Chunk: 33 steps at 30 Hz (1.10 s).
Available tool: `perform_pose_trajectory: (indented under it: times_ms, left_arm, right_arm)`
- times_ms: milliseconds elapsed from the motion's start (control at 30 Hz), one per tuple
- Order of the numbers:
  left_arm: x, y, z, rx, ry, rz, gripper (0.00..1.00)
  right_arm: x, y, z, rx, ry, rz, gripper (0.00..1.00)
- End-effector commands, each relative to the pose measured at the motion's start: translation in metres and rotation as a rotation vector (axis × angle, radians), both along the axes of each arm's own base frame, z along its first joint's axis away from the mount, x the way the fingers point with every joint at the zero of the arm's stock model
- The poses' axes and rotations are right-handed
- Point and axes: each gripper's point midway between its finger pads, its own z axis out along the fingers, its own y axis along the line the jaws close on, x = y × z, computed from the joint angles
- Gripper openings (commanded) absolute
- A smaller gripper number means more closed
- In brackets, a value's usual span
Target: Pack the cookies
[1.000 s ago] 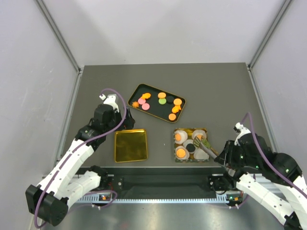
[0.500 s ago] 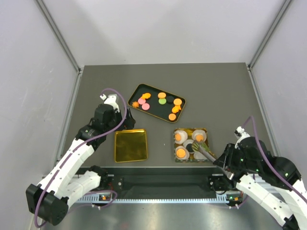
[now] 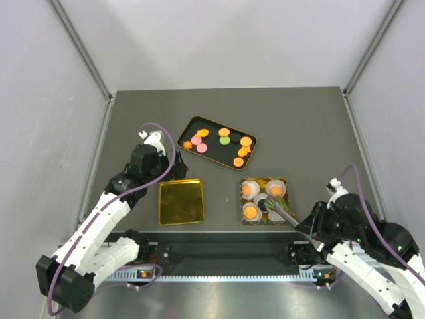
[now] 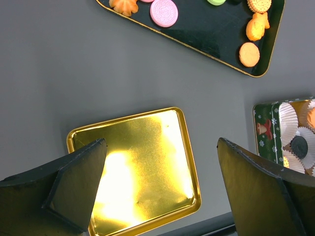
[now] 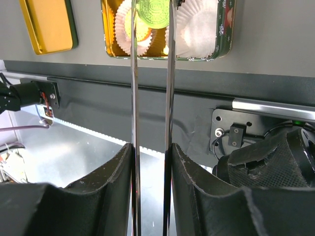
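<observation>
**Desk:** Cookies (image 3: 224,132): where did they lie, and why there?

**Photographer:** Most sat loose on the black tray (image 3: 216,151) near the middle of the worktop (image 3: 312,126), in orange, pink and green, not yet packed. A few already rested in white paper cups (image 5: 197,24) inside the green tin (image 5: 226,29), by the worktop's near edge, right of centre.

**Desk:** And the right gripper?

**Photographer:** The right gripper (image 5: 151,157) was clamped on a pair of metal tongs (image 5: 133,98), whose blades reached out over the tin. A green cookie (image 5: 155,9) sat between the tips, apparently pinched. It hung above a cup that already held an orange one, and was probably bound for one of the cups.

**Desk:** The left one?

**Photographer:** The left gripper (image 4: 161,142) hovered with its jaws spread wide and held nothing. Below it lay the gold lid (image 4: 142,162), face up at the near edge, left of the tin and apart from it. It was likely parked there so the lid could go on once the tin was full.
</observation>
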Motion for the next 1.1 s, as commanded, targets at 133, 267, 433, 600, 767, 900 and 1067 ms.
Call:
perform_pose_trajectory:
  times_ms: [133, 267, 433, 600, 767, 900, 1067]
  left_arm:
    - [0.010, -0.002, 0.015, -0.020, -0.057, 0.003, 0.99]
    - [0.009, -0.003, 0.013, -0.020, -0.051, 0.000, 0.99]
    - [0.010, -0.003, 0.013, -0.021, -0.050, 0.001, 0.99]
    - [0.010, -0.004, 0.012, -0.021, -0.044, -0.003, 0.99]
    - [0.011, -0.004, 0.011, -0.022, -0.043, -0.004, 0.99]
    - [0.007, -0.018, 0.009, -0.053, -0.023, -0.075, 0.99]
    - [0.006, -0.032, 0.006, -0.089, -0.004, -0.144, 0.99]
  right_arm:
    - [-0.021, -0.015, -0.021, -0.068, 0.095, 0.003, 0.27]
    - [-0.020, -0.016, -0.020, -0.088, 0.089, 0.018, 0.27]
    - [-0.019, -0.015, -0.016, -0.098, 0.093, 0.034, 0.27]
    - [-0.017, -0.014, -0.013, -0.130, 0.113, 0.051, 0.27]
    - [-0.014, -0.015, -0.011, -0.152, 0.111, 0.058, 0.28]
    - [-0.011, -0.015, -0.003, -0.154, 0.091, 0.064, 0.28]
    - [-0.011, -0.013, 0.003, -0.142, 0.082, 0.070, 0.28]
